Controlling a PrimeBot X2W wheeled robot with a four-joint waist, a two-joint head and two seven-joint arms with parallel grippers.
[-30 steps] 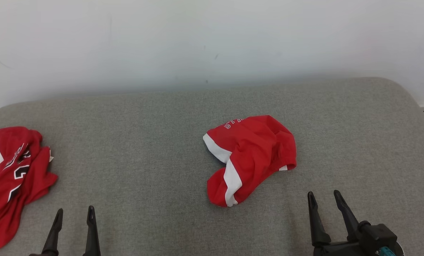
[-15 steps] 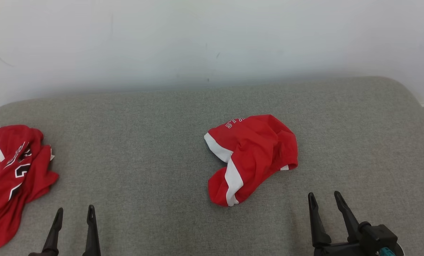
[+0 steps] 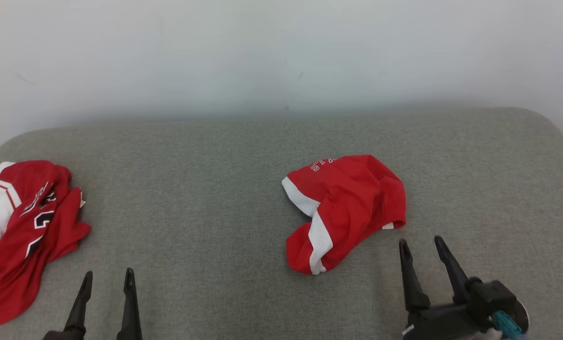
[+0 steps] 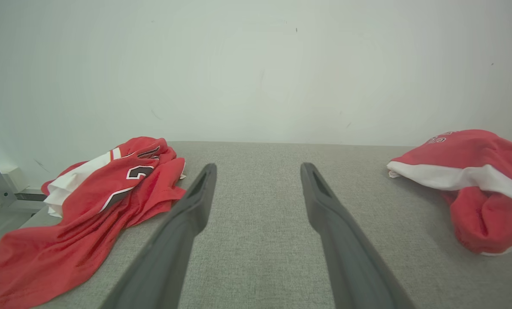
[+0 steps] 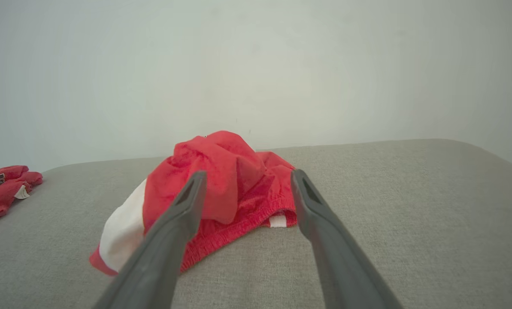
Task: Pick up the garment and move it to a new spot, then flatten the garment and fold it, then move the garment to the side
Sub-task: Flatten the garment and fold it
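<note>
Approach to grasp. Right gripper (image 3: 420, 240), jaws wide and empty, had edged forward to just short of the crumpled red garment (image 3: 352, 203), which lay untouched on the pad (image 3: 215, 189). Left gripper (image 3: 109, 271) hung open, empty, well apart. Pickup judged imminent; nothing yet moved.

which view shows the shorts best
The head view: the shorts lie whole and unobstructed, seen from above. The left wrist view catches them side-on, cut by its right edge. The right wrist view is close but low, its fingers covering part.
</note>
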